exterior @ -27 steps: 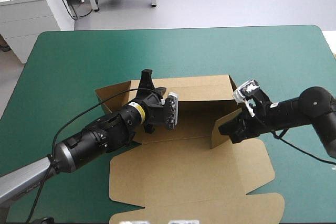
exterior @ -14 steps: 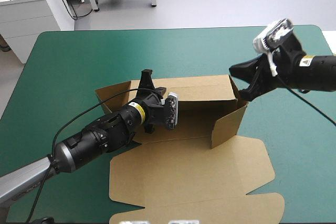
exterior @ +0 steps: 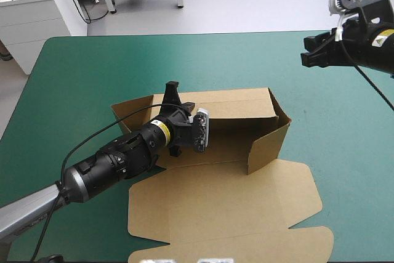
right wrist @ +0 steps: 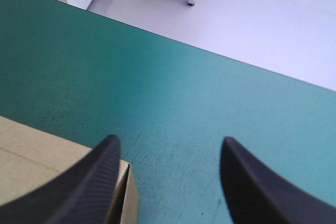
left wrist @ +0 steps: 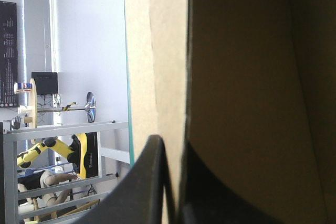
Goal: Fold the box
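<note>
Box (exterior: 234,198) at table (exterior: 92,66) middle, back and right walls up, lid flat. Left gripper (exterior: 172,93) clamped on back wall; right gripper (exterior: 313,53) apart, raised clear. Best: hold wall upright, press right wall square.

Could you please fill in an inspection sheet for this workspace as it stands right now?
Surface: teal-green cover, smooth, with no wrinkles visible.
Job's things: brown box, partly folded. Its far wall and right side wall are raised, and the lid lies flat toward the near edge.
Clutter: nothing seen.
Tools: left tool is shut on the box's far wall, with the board between its fingers. Right tool is open, up in the air over the table's far right corner, apart from the box.
Cables: some loose on the floor by the white desk, beyond the far left corner.
Surroundings: a white desk stands by the table's far left corner.
</note>
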`<state>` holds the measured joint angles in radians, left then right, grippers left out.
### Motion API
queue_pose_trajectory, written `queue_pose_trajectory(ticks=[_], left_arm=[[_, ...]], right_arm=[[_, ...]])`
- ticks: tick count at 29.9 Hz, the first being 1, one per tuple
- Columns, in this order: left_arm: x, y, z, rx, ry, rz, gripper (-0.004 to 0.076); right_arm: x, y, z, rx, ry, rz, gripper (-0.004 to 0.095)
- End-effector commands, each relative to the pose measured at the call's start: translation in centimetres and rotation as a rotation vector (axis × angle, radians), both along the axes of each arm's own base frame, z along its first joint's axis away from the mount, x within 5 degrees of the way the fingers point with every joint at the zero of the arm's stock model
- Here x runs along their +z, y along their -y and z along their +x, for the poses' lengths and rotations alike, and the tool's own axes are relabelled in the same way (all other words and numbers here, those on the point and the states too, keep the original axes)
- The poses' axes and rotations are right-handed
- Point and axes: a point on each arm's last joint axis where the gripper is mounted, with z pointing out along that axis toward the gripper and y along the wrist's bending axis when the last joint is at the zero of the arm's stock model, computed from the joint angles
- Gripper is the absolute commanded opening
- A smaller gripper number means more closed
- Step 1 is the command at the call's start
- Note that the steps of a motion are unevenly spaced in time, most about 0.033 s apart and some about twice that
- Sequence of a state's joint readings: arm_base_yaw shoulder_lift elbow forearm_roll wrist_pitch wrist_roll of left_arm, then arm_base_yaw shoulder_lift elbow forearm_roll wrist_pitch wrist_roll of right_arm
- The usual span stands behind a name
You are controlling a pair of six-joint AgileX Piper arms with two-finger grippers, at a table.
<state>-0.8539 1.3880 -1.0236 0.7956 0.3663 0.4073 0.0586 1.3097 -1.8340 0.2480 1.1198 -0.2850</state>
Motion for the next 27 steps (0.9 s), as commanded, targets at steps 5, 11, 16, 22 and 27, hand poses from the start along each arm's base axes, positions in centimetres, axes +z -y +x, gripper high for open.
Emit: queue_pose_trajectory(ticks=[5, 11, 16, 22, 27], left_arm=[[0.0, 0.0, -0.4, 0.023, -0.040, -0.022, -0.0008], [0.0, 0.0, -0.4, 0.025, -0.042, -0.026, -0.0008], [0.0, 0.0, -0.4, 0.026, -0.043, -0.027, -0.0008], [0.0, 0.0, -0.4, 0.026, -0.043, -0.027, -0.0008], [0.0, 0.0, -0.4, 0.026, -0.043, -0.027, -0.0008]], right_arm=[[-1.9, 0.8, 5.0, -0.128, -0.036, 0.019, 0.0788], [-6.4, 0.6, 10.1, -0.175, -0.200, 0.049, 0.0788], [-9.7, 0.3, 12.7, -0.178, -0.333, 0.069, 0.0787], [-12.7, -0.1, 13.4, -0.157, -0.522, 0.065, 0.0787], [-14.2, -0.2, 13.0, -0.147, -0.603, 0.052, 0.0775]])
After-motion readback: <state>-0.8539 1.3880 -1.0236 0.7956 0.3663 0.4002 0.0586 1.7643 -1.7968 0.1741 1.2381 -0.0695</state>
